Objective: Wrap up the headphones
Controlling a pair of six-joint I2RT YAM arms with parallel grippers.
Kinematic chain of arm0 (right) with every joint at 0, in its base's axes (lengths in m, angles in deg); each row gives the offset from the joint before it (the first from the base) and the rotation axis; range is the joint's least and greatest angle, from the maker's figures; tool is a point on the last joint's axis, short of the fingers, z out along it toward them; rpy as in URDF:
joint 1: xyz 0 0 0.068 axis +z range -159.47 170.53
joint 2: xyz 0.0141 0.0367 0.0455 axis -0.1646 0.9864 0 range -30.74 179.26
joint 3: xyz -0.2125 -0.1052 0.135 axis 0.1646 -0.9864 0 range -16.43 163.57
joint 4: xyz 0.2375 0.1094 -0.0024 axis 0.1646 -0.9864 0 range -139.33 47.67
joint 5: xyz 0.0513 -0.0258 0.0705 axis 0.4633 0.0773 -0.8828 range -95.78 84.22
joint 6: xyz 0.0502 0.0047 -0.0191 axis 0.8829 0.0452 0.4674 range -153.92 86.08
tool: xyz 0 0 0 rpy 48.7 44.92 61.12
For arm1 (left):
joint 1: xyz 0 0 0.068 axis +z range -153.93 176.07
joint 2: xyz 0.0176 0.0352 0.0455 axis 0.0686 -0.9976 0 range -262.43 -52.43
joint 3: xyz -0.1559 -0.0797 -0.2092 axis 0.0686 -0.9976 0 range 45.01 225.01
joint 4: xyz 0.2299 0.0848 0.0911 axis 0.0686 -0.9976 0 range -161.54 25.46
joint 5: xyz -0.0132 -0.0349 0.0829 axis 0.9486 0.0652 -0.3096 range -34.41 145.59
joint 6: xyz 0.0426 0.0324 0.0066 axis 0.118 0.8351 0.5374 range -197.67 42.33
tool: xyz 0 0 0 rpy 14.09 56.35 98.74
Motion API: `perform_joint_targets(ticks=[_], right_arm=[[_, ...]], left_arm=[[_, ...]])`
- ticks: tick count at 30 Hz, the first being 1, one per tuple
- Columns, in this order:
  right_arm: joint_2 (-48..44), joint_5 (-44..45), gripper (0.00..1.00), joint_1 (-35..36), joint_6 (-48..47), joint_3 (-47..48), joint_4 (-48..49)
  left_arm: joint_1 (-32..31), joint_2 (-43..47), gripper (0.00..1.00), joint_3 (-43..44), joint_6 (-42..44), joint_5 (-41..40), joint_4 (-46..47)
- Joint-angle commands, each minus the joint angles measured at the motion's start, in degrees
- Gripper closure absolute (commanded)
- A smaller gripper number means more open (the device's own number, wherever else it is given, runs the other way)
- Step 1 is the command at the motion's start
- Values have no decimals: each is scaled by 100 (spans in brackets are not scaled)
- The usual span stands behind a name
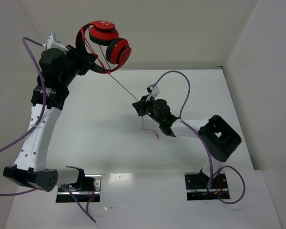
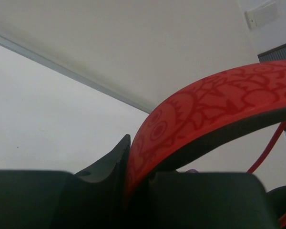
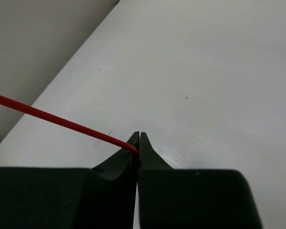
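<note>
- Pinching the thin red cord (image 3: 52,119), the right end effector (image 3: 139,143) has its black tapered tips pressed together on it, low over the bench (image 3: 205,71).
- Left end effector (image 2: 133,162) is clamped on the band (image 2: 214,100) of the headphones (image 1: 107,43), which are held in the air at far left, well above the bench.
- Cord runs taut & straight, diag. btwn the two; a short loose tail hangs under the right one.
- Bench: flat, matte white, a few faint specks, slight glare just ahead of the right end effector. White panels (image 1: 157,28) wall it at back & sides.
- Left wrist view: pale surfaces w/ a grey seam (image 2: 62,71) behind the band.
- Headphones: red plastic, round cups (image 1: 119,51) w/ black rims. Curved band has a tone-on-tone swirl pattern outside, black lining inside.
- Arms (image 1: 38,133): white perforated shells, black joints. Thick purple cables (image 1: 181,81) loop off each.
</note>
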Motion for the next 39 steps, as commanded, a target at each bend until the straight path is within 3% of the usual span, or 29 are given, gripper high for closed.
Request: perform_joint_targets(ticks=[1, 9, 15, 19, 23, 26, 32, 34, 39], right_arm=[[188, 213, 100, -87, -74, 191, 135], [540, 1117, 100, -305, -891, 682, -505], [593, 452, 100, -921, -1400, 1104, -646], [523, 152, 100, -1045, -2042, 1683, -777], [523, -172, 100, -1167, -2316, 2203, -979], [523, -288, 100, -1168, -2421, 2502, -1103], [523, -210, 100, -1168, -2649, 2871, -1542], [523, -130, 100, -1168, -2720, 3212, -1839], [978, 19, 100, -1168, -2843, 4144, -2465]], left_arm=[[49, 303, 100, 378, -547, 136, 971], [49, 381, 100, 440, -224, 705, 919], [49, 443, 100, 809, 910, 2086, -11], [49, 636, 100, 432, 1963, 2465, -952], [49, 751, 100, -760, 2763, 3342, -1146], [49, 751, 100, -1290, 3351, 3151, -1427], [49, 558, 100, -1818, 4295, 1556, -2157], [-12, 400, 100, -1872, 4628, 1385, -2271], [-863, -21, 100, -1881, 4866, 164, -2351]])
